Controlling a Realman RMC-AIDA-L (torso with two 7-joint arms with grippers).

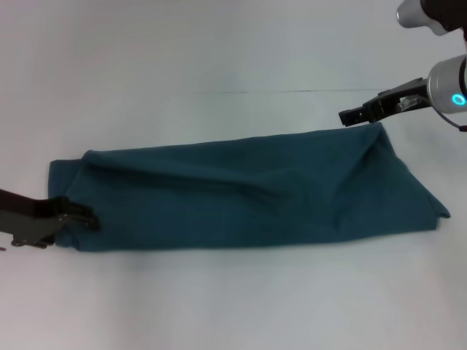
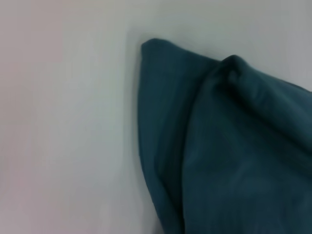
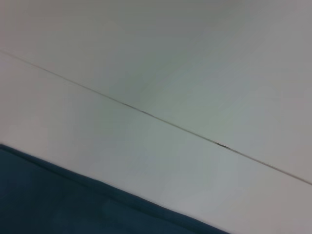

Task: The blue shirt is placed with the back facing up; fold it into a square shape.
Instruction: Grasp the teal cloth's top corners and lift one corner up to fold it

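Nearest the robot, the left pincer [image 1: 76, 216] sits low on the plain white bench [image 1: 219, 306] at the near-left corner of the large dark teal-blue cotton shirt [image 1: 241, 197]. Its tips meet the cloth edge, and I cannot tell whether it is clenched on fabric or merely resting against it. If it has only one layer, lifting from here would likely peel the fold apart rather than carry the end over.

The shirt itself lies across the middle of the bench as a long band, already narrowed, running left to right with a ridge of wrinkles along its length. Its right end comes to a skewed point instead of a straight edge; folding that end inward as it lies would probably give a lopsided result, not a square.

Farther back, the right pincer [image 1: 349, 115] hovers at the far-right corner of the band, its tips wide apart with no cloth visibly between them. A grab from that angle could catch only the peak of the corner and drag it.

Bare bench surrounds the shirt, near and far, leaving room for both arms; a thin seam line [image 1: 292, 91] crosses beyond.
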